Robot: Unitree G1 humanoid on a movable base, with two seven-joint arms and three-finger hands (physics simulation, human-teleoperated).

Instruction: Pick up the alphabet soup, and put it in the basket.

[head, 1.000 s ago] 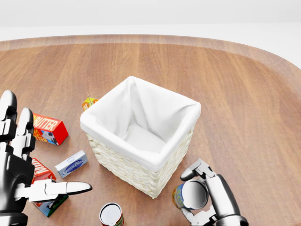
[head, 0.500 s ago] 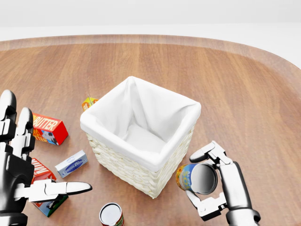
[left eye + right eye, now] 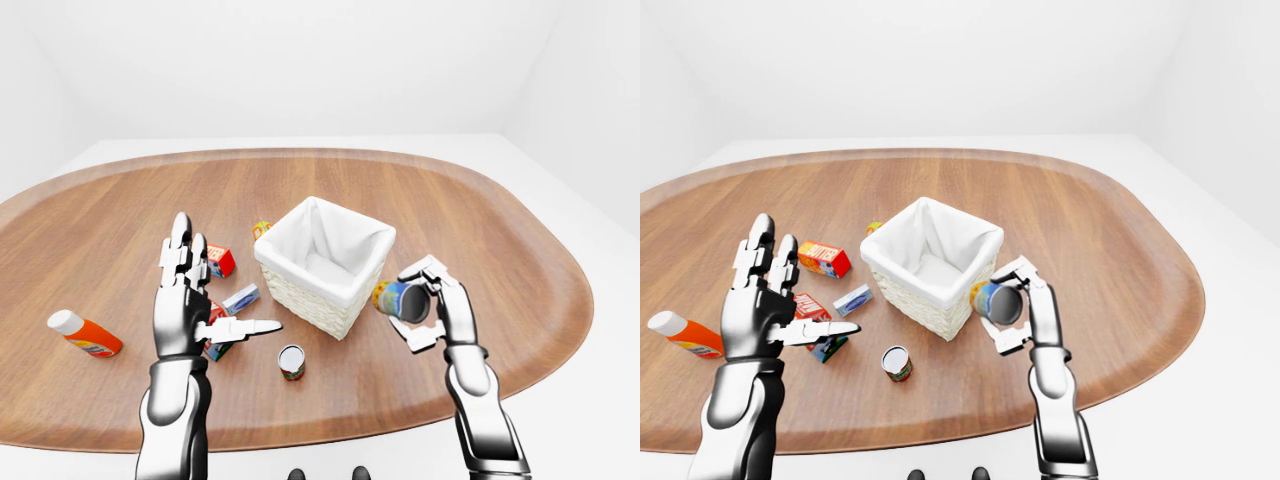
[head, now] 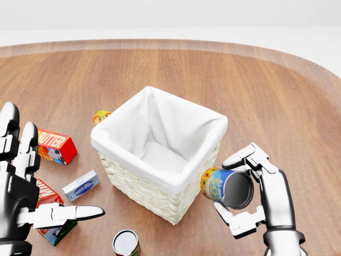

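White-lined pale wicker basket [image 4: 139, 186], yellow-blue soup can [image 4: 216, 185].

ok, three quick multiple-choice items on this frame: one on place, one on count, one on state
1. In the head view, the held can is where relative to the basket?
A. inside it
B. lower right, outside it
C. upper left of it

2. How many cans stand on the table?
A. one
B. two
C. three

3. The left hand is:
A. open, holding nothing
B. closed on a box
C. out of view

Answers:
1 B, the can sits beside the wicker wall in the right hand.
2 A, only the can with the red label.
3 A, its fingers are spread above the boxes.
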